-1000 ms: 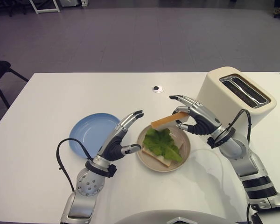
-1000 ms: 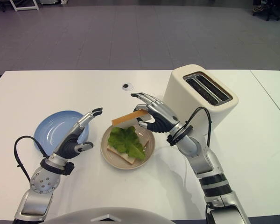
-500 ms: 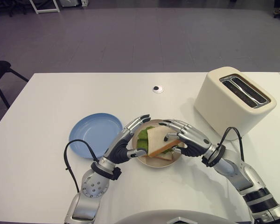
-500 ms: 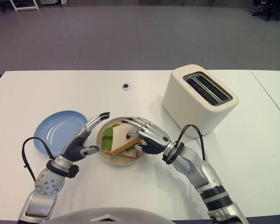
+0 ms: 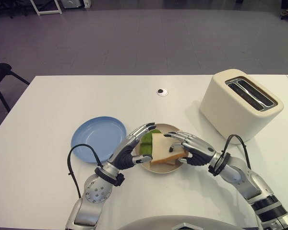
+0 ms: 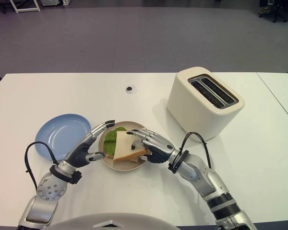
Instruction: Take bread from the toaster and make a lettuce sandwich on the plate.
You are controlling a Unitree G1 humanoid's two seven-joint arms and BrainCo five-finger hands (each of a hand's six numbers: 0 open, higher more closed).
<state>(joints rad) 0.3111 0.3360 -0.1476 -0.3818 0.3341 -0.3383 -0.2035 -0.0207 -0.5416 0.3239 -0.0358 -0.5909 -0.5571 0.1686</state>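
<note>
A beige plate (image 5: 174, 127) sits mid-table with a bread slice at the bottom, green lettuce (image 5: 148, 142) on it, and a top bread slice (image 5: 162, 147) lying tilted over the lettuce. My right hand (image 5: 191, 150) rests on the right side of that top slice, fingers curled around its edge. My left hand (image 5: 131, 151) is at the plate's left rim with fingers stretched out, hovering well higher than the sandwich. The cream toaster (image 5: 241, 104) stands at the right, its slots showing no bread.
A blue plate (image 5: 97, 137) lies left of the beige plate, just behind my left hand. A small round cable port (image 5: 162, 91) sits in the tabletop farther back. The table's far edge (image 5: 134, 75) borders grey floor.
My right hand carried the top bread slice from above the plate down onto the lettuce. My left hand stayed at the plate's left rim.
</note>
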